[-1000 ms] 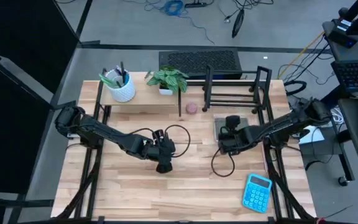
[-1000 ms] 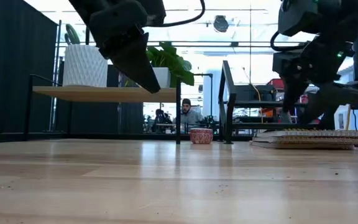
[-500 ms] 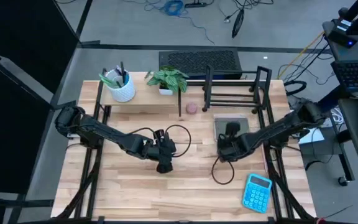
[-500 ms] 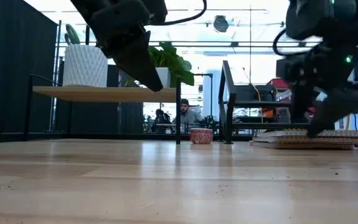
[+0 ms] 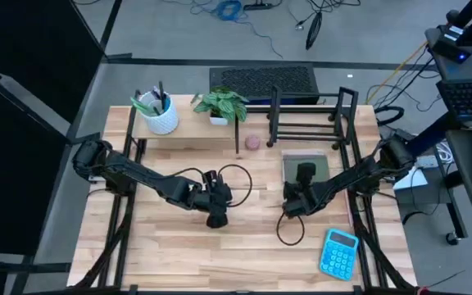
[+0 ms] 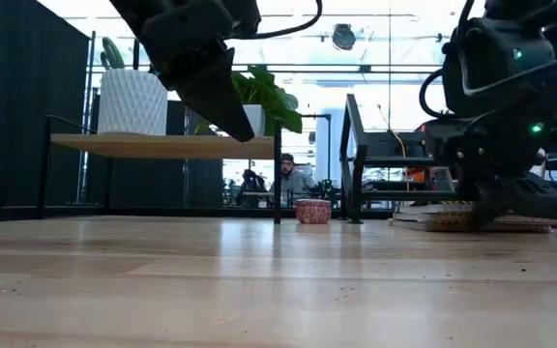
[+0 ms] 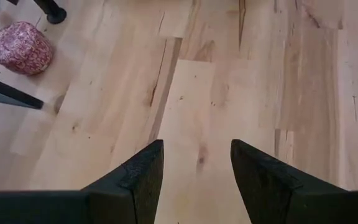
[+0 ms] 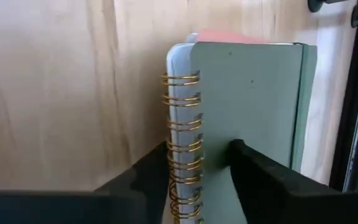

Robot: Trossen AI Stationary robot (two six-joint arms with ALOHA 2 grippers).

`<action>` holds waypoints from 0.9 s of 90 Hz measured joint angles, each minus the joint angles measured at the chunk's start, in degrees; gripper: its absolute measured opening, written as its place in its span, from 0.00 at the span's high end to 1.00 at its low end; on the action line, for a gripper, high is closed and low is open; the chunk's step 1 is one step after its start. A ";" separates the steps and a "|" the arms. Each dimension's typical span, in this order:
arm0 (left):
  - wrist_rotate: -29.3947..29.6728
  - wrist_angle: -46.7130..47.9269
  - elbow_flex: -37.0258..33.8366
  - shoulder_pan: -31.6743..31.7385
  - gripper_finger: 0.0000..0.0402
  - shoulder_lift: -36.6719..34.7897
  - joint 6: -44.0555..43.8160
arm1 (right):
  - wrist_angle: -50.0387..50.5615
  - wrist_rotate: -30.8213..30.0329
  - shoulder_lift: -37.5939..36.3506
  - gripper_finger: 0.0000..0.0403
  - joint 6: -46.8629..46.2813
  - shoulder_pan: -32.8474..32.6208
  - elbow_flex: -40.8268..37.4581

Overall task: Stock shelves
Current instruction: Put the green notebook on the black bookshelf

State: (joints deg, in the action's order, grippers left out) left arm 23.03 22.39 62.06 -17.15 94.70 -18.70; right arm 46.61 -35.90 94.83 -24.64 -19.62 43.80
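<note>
The pale-wood riser shelf (image 5: 188,129) stands at the far left with a white pot (image 5: 159,115) and a plant (image 5: 222,105) on top. The black wire rack (image 5: 310,123) stands at the far right. A stack of notebooks (image 5: 318,164) lies flat on the table in front of the rack, the top one grey-green with a gold spiral (image 8: 182,118). My right gripper (image 8: 197,146) is open and low at the stack's near end, with the spiral edge between its fingers. My left gripper (image 5: 215,216) hangs open over bare table at the middle. My right gripper comes at the near end of the stack from above, pointing down, its fingers on either side of the spiral edge (image 8: 185,180). I cannot tell whether they touch the notebook. The stack lies flat on the table.
A small pink speckled bowl (image 5: 252,142) sits on the table between the two shelves. A blue calculator (image 5: 338,252) lies near the front right edge. Open tabletop spans the near half (image 5: 244,254). People sit in the room far behind the table (image 6: 288,179).
My right gripper has drawn back toward the table's near edge and gone down, from above the notebooks to table height at their near end. The stack has stayed where it was.
</note>
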 joint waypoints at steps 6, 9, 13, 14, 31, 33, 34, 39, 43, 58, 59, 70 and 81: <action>0.00 0.00 0.00 0.00 0.57 0.00 -0.02 | 0.09 -0.18 -0.04 0.79 0.04 -0.02 0.04; 0.00 0.00 0.00 -0.02 0.57 0.00 -0.02 | 0.21 -0.20 -0.07 0.82 0.04 -0.02 0.07; 0.00 0.00 0.00 -0.07 0.57 0.00 -0.01 | 0.38 -0.20 -0.11 0.86 0.07 -0.02 0.10; 0.00 0.00 0.00 -0.11 0.57 0.00 -0.02 | 0.44 -0.21 -0.11 0.86 0.07 -0.01 0.10; 0.00 0.02 0.00 -0.11 0.57 0.00 -0.04 | 0.70 -0.30 -0.13 0.92 -0.70 -0.02 0.12; 0.00 0.02 0.00 -0.09 0.57 0.00 -0.05 | 0.72 -0.31 -0.13 0.92 -0.73 -0.02 0.12; 0.00 0.02 0.00 -0.10 0.57 0.00 -0.06 | 0.73 -0.32 -0.13 0.92 -0.76 -0.01 0.12; 0.00 0.03 0.00 -0.11 0.57 0.00 -0.22 | 0.96 -0.57 -0.19 0.92 -1.49 -0.02 0.11; 0.00 0.04 0.00 -0.11 0.57 0.00 -0.33 | 1.23 -0.61 -0.42 0.92 -2.42 0.00 0.01; -0.03 0.07 0.00 -0.11 0.57 0.00 -0.36 | 1.94 1.02 -3.35 0.92 -5.38 0.04 -0.13; -0.04 0.07 0.00 -0.11 0.57 0.00 -0.37 | 2.00 1.12 -3.60 0.92 -5.64 0.04 -0.14; -0.07 0.11 0.00 -0.11 0.57 0.00 -0.37 | 3.99 1.85 -7.36 0.92 -9.54 0.04 0.41; -0.20 0.62 0.00 -0.11 0.57 0.00 -0.12 | 8.52 1.77 -11.43 0.93 -12.32 0.04 3.64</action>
State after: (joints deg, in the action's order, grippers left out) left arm 22.83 23.01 62.06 -17.26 94.70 -18.82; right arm 55.13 -34.13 83.40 -36.96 -19.57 47.44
